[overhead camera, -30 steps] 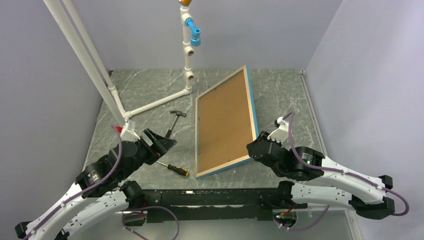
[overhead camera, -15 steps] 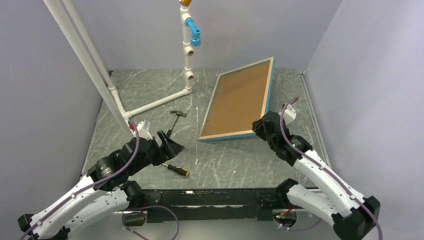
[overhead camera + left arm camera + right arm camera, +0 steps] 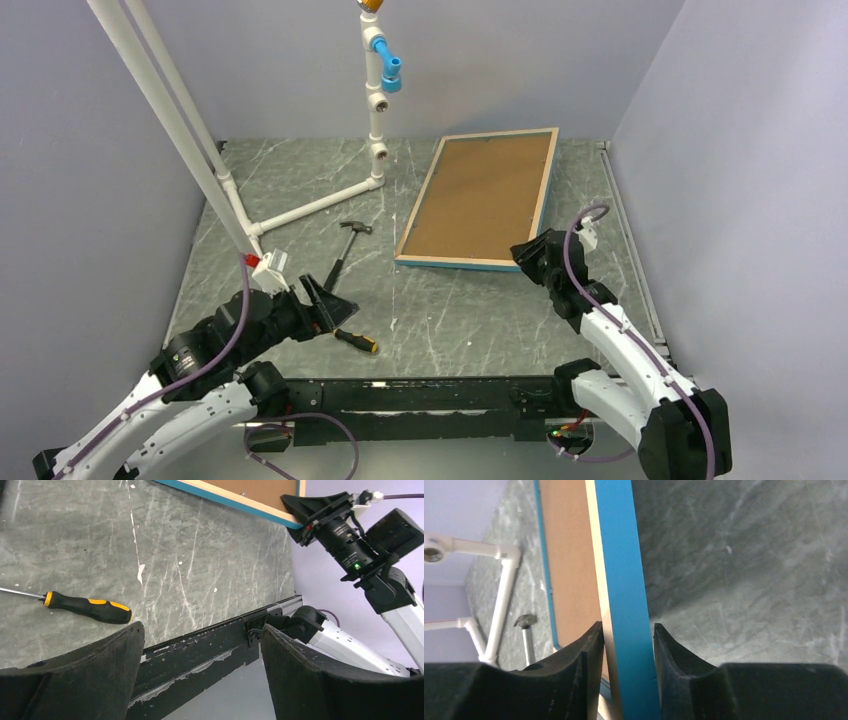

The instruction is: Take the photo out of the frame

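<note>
1. The frame (image 3: pixel 480 195) sits back-up at the far right of the tabletop (image 3: pixel 450 310). Its brown board faces my overhead camera, with a pale wood rim around it and turquoise along the near edge.
2. I cannot tell whether that near edge rests on the tabletop.
3. My right gripper (image 3: pixel 522 250) is at the frame's near right corner. In its wrist view the jaws are clamped on the rim, one on the wood side and one on the turquoise side.
4. My left gripper (image 3: pixel 335 300) hovers over the near left, well apart from the frame, its jaws spread wide around nothing.
5. A black-and-yellow screwdriver (image 3: pixel 357 341) lies just beside the left gripper.
6. A hammer (image 3: pixel 345 250) lies farther back, near a white pipe stand (image 3: pixel 375 110).
</note>
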